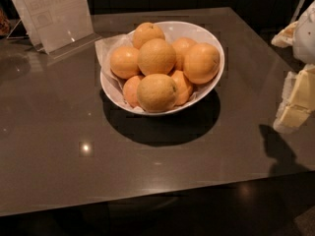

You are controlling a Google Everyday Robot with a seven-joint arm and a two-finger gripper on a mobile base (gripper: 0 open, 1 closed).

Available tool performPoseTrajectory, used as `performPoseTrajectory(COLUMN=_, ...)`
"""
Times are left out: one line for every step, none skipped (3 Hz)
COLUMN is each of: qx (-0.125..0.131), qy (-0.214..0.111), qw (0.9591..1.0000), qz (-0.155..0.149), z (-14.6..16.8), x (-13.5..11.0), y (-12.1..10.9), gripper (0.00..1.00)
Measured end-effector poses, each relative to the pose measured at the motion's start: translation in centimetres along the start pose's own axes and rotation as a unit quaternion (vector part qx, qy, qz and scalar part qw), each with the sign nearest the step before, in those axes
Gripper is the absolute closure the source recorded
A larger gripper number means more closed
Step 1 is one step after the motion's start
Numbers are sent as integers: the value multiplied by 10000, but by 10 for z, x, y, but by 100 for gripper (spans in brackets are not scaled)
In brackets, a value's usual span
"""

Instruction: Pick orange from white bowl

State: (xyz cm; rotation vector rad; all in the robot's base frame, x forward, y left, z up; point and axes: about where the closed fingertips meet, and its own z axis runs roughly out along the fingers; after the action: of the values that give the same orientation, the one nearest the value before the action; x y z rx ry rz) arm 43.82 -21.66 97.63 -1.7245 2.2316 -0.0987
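The big dark grey shiny tabletop (59, 171) is smooth. So the wide round white bowl (205, 93), which sits mid-table nearer the far edge, may slide if it gets bumped. The bowl is piled high, so a push could send fruit rolling out. The clear plastic sign stand (54, 16) is at the far left corner, out of the way. The cream-white robot gripper (294, 100) hangs by the right edge, well apart from the bowl. It is spread wide open. The big deep-orange round orange (201, 63) rests on the right side of the pile, by the rim. A big paler yellow fruit (156, 56) sits near it and could be grabbed by mistake. Smaller oranges (183, 85) are crowded beside and under it.
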Motion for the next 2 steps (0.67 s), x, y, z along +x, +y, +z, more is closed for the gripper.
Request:
performPoseTrajectory(qx=1, qy=-1, qw=10000, qz=0, z=0, x=0, y=0, gripper=0)
performPoseTrajectory(qx=62, qy=-117, qw=9999, qz=54, z=-1, x=-6, y=-2, gripper=0)
